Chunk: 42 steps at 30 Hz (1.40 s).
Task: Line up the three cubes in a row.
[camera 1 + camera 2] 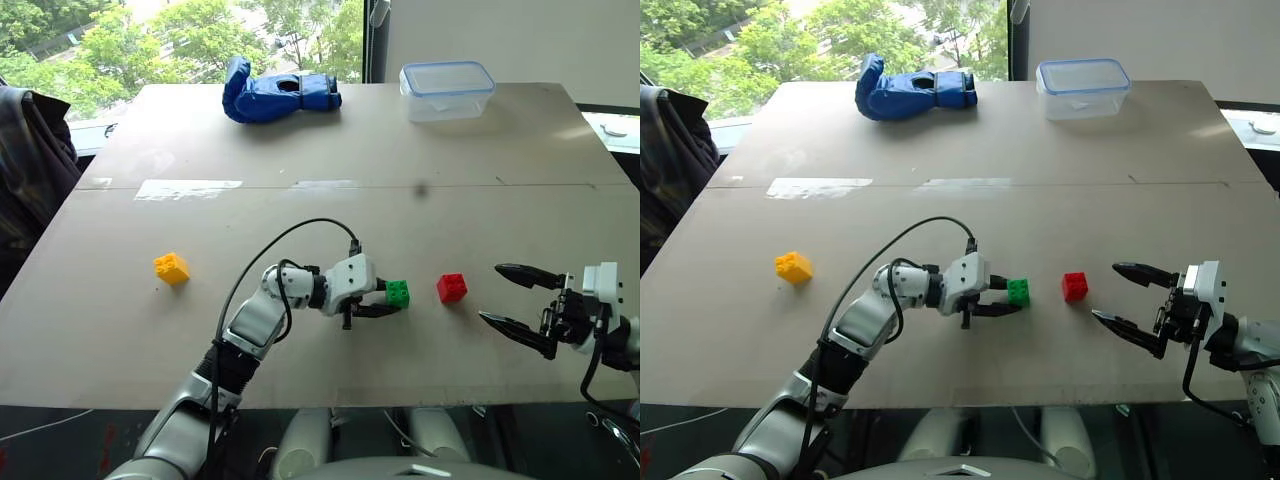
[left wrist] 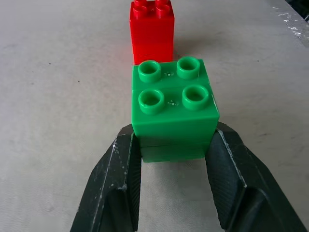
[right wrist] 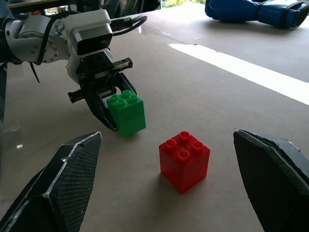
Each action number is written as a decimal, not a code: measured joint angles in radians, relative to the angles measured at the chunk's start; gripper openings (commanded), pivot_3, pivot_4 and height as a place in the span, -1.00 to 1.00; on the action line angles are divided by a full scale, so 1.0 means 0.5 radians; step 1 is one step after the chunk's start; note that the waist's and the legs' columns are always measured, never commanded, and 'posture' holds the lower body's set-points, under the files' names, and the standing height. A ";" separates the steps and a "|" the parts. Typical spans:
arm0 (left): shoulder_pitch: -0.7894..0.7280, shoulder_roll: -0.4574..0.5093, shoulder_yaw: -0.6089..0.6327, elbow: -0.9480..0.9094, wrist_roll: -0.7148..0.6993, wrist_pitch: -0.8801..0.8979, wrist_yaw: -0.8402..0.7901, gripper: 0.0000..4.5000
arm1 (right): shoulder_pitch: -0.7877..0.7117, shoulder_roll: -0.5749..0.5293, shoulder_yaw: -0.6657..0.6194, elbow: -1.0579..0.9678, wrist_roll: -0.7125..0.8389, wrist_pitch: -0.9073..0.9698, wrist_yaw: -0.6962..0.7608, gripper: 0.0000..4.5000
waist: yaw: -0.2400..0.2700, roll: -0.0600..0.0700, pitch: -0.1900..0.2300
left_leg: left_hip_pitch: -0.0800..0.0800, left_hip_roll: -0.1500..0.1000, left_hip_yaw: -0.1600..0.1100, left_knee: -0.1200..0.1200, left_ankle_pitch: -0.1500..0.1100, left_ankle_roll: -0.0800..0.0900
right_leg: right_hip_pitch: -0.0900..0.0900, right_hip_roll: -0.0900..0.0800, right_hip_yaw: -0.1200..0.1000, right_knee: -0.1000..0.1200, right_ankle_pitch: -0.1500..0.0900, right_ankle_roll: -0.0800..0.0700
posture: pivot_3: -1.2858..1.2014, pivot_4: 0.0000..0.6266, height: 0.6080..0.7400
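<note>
1. The green cube (image 1: 398, 293) sits upright near the front middle of the table (image 1: 300, 140), studs up, pinched between the black fingers of the left gripper (image 1: 380, 298), which is closed on its two side faces.
2. The red cube (image 1: 451, 288) stands free just to the green cube's right, close by but apart; the line from gripper through green cube runs straight on to it.
3. The yellow cube (image 1: 171, 268) lies well apart on the left, so the left arm looks nearer to it.
4. The right gripper (image 1: 520, 297) hangs with jaws spread wide, empty, just right of the red cube.
</note>
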 measured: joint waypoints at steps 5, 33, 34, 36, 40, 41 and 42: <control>-0.099 -0.026 -0.021 0.135 0.045 -0.093 -0.006 -0.33 | -0.029 0.006 0.015 -0.009 0.001 0.031 -0.039 1.00 | 0.001 0.000 0.000 | 0.007 -0.002 -0.001 0.000 -0.001 0.001 | 0.007 0.000 -0.001 -0.001 0.000 0.000 | 0.03 -0.52 1.00; -0.224 -0.157 -0.038 0.386 0.084 -0.207 -0.018 0.98 | -0.047 0.010 0.017 -0.102 0.032 0.115 -0.091 1.00 | 0.001 0.000 0.000 | 0.009 -0.002 -0.002 0.001 -0.002 0.003 | 0.010 0.000 -0.001 -0.002 0.000 0.001 | 0.03 -0.52 1.00; -0.225 -0.156 -0.036 0.386 0.086 -0.208 -0.016 0.98 | -0.047 0.010 0.017 -0.102 0.032 0.115 -0.089 1.00 | 0.001 0.000 0.000 | 0.009 -0.002 -0.002 0.001 -0.002 0.003 | 0.010 0.000 -0.001 -0.002 0.000 0.001 | 0.03 -0.52 1.00; -0.225 -0.157 -0.036 0.386 0.088 -0.207 -0.014 0.98 | -0.046 0.010 0.017 -0.101 0.031 0.115 -0.085 1.00 | 0.001 0.000 0.000 | 0.009 -0.002 -0.002 0.001 -0.002 0.003 | 0.010 0.000 -0.001 -0.002 0.000 0.001 | 0.03 -0.52 1.00; -0.224 -0.156 -0.037 0.381 0.095 -0.207 -0.016 0.98 | -0.039 0.010 0.017 -0.101 0.030 0.114 -0.064 1.00 | 0.001 0.000 0.000 | 0.009 -0.002 -0.002 0.001 -0.002 0.003 | 0.010 0.000 -0.001 -0.002 0.000 0.001 | 0.03 -0.52 1.00; -0.222 -0.155 -0.037 0.378 0.097 -0.207 -0.017 0.98 | -0.035 0.010 0.017 -0.100 0.030 0.114 -0.058 1.00 | 0.001 0.000 0.000 | 0.009 -0.002 -0.002 0.001 -0.002 0.003 | 0.010 0.000 -0.001 -0.002 0.000 0.001 | 0.03 -0.52 1.00; -0.221 -0.154 -0.037 0.376 0.097 -0.207 -0.017 0.98 | -0.032 0.010 0.017 -0.100 0.030 0.114 -0.056 1.00 | 0.001 0.000 0.000 | 0.009 -0.002 -0.002 0.001 -0.002 0.003 | 0.010 0.000 -0.001 -0.002 0.000 0.001 | 0.03 -0.52 1.00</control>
